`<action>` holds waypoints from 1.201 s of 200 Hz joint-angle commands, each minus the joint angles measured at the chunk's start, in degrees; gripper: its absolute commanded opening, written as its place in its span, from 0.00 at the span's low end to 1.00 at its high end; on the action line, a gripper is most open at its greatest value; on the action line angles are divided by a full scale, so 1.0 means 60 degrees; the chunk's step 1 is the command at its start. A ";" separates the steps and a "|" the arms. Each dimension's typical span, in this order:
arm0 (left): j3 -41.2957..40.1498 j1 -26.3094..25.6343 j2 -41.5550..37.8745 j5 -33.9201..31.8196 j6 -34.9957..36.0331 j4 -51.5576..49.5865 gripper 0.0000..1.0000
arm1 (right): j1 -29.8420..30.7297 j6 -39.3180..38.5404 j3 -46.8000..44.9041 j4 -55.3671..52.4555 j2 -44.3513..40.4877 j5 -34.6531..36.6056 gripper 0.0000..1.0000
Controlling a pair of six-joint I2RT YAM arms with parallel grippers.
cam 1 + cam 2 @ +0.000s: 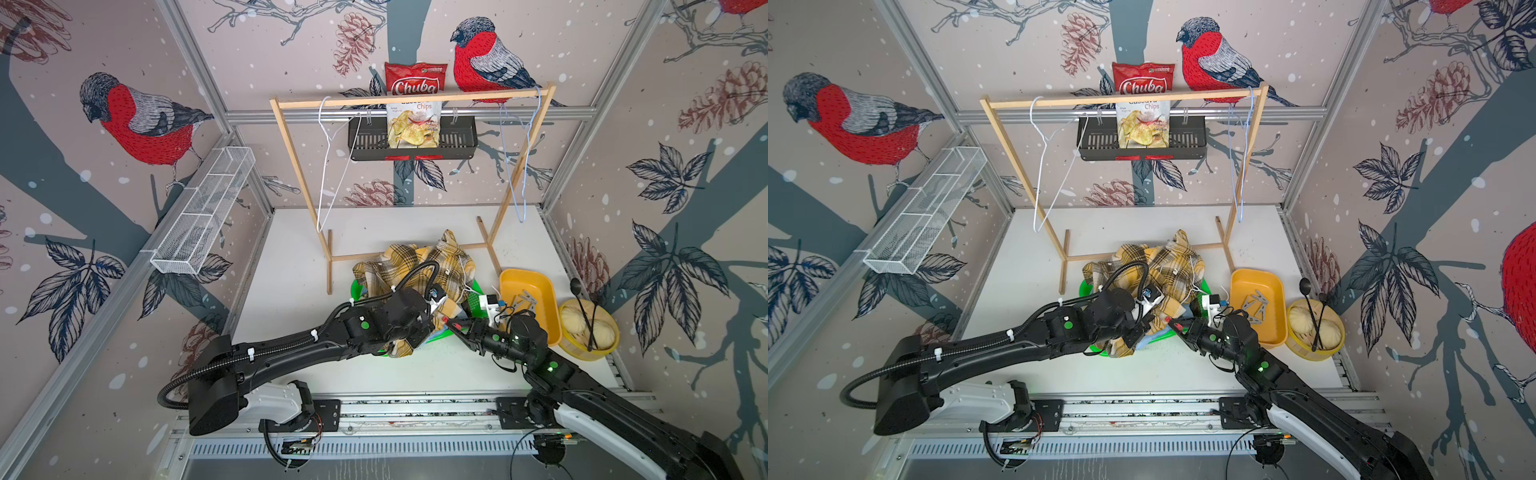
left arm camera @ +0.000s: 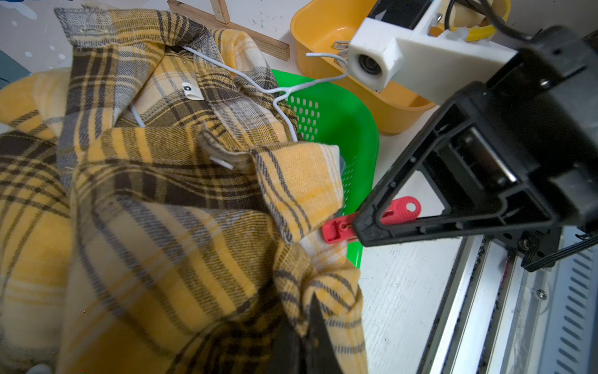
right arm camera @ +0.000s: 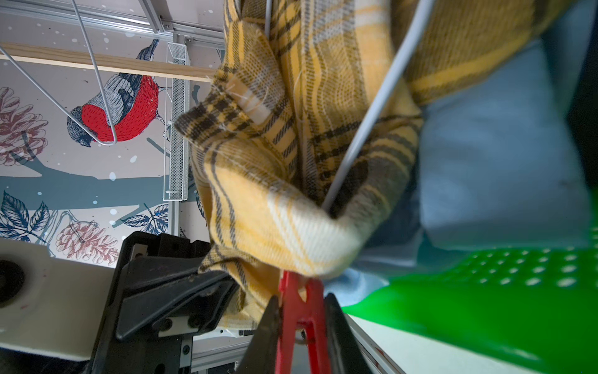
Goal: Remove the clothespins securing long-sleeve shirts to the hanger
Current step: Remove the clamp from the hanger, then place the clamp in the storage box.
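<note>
Right jaws: pinching red clothespin (image 3: 301,311) handles, lower centre of right wrist view; pin tip at yellow plaid shirt (image 2: 161,194) hem by green basket (image 2: 339,107) rim | left jaws: pressed together on a shirt fold | risk: a half-squeezed pin drags cloth or springs free.

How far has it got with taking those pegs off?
Done: several grey clothespins lie in the yellow bin, and two hangers hang bare. In hand: the right gripper pinches the red clothespin on the yellow plaid shirt, which the left gripper holds. Left: pulling it off; other pins aren't visible.
</note>
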 commanded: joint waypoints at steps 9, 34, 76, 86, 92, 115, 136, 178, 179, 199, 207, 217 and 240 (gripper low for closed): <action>0.0008 0.0025 0.0074 -0.0459 -0.0170 0.0143 0.00 | -0.0005 -0.0253 0.0171 -0.0761 -0.0404 0.0229 0.06; 0.0024 0.0026 0.0141 -0.0665 -0.0214 0.0065 0.00 | -0.0027 -0.0374 0.0356 -0.1417 -0.0891 0.0379 0.03; 0.0012 0.0024 0.0057 -0.0813 -0.0258 0.0040 0.00 | -0.0940 -0.1406 0.1615 -0.4523 -0.1953 0.0997 0.01; 0.0005 0.0014 0.0033 -0.0828 -0.0272 0.0033 0.00 | -0.1616 -0.1847 0.2085 -0.5395 -0.2067 0.1122 0.01; -0.0002 0.0020 0.0009 -0.0835 -0.0274 0.0029 0.00 | -0.2062 -0.2177 0.2430 -0.5947 -0.2029 0.1170 0.01; 0.0007 0.0019 -0.0026 -0.0835 -0.0273 0.0018 0.00 | -0.4062 -0.3550 0.3514 -0.7316 -0.1435 0.1149 0.00; -0.0005 0.0016 -0.0118 -0.0822 -0.0287 -0.0003 0.00 | -0.5943 -0.4587 0.4020 -0.7777 -0.0784 0.1223 0.00; 0.0000 0.0012 -0.0159 -0.0686 -0.0347 -0.0040 0.00 | -0.9214 -0.5662 0.3314 -0.6974 0.0179 0.0542 0.00; 0.0004 0.0019 -0.0163 -0.0680 -0.0354 -0.0037 0.00 | -0.9275 -0.5668 0.3279 -0.6948 0.0210 0.0522 0.00; 0.0005 0.0012 -0.0183 -0.0530 -0.0386 -0.0021 0.00 | -1.0069 -0.5760 0.2440 -0.6145 0.0679 0.0048 0.01; 0.0018 0.0012 -0.0190 -0.0486 -0.0397 -0.0018 0.00 | -1.0231 -0.5842 0.2234 -0.5904 0.0873 -0.0022 0.03; 0.0023 -0.0003 -0.0180 -0.0430 -0.0412 -0.0046 0.00 | -1.0358 -0.6044 0.2174 -0.5823 0.1070 0.0129 0.08; 0.0038 -0.0038 -0.0156 -0.0312 -0.0420 -0.0049 0.00 | -1.0529 -0.6267 0.2102 -0.5571 0.1345 0.0063 0.36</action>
